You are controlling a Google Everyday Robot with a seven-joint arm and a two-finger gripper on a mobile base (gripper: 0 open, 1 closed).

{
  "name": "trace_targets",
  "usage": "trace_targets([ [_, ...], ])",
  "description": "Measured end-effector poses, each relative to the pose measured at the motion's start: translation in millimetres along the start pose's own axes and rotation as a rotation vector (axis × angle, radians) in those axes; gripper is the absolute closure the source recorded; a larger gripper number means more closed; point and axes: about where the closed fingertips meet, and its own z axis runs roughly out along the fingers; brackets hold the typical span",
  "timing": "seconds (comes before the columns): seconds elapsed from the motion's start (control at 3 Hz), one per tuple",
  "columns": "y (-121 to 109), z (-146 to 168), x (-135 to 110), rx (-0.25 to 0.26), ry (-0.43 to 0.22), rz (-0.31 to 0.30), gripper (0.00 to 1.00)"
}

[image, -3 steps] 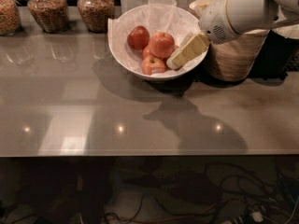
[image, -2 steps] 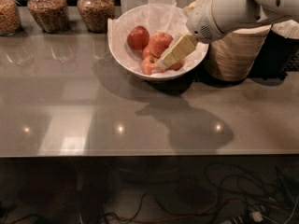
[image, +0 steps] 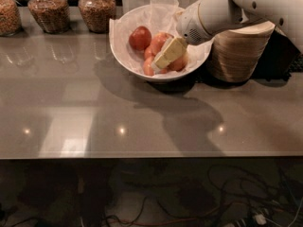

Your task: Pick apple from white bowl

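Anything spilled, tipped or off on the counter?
Nothing stands out. The apples sit inside the white bowl, the jars and stacked beige bowls stand upright, and the claw is in the bowl among the apples.

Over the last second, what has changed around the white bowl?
The gripper moved left, from the right rim of the white bowl to low over the apples. It does not have hold of one. The apples, the bowl, the jars and the stacked beige bowls stayed put.

The hand (image: 159,64) rests among apples (image: 140,38) in the bowl (image: 127,63), jars (image: 97,8) behind-left, stacked bowls (image: 236,53) right.
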Motion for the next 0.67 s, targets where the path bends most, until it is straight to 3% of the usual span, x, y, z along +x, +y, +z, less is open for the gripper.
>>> trace_targets([
  [0.67,-20,23,17,-0.003,0.046,-0.003,0.01],
])
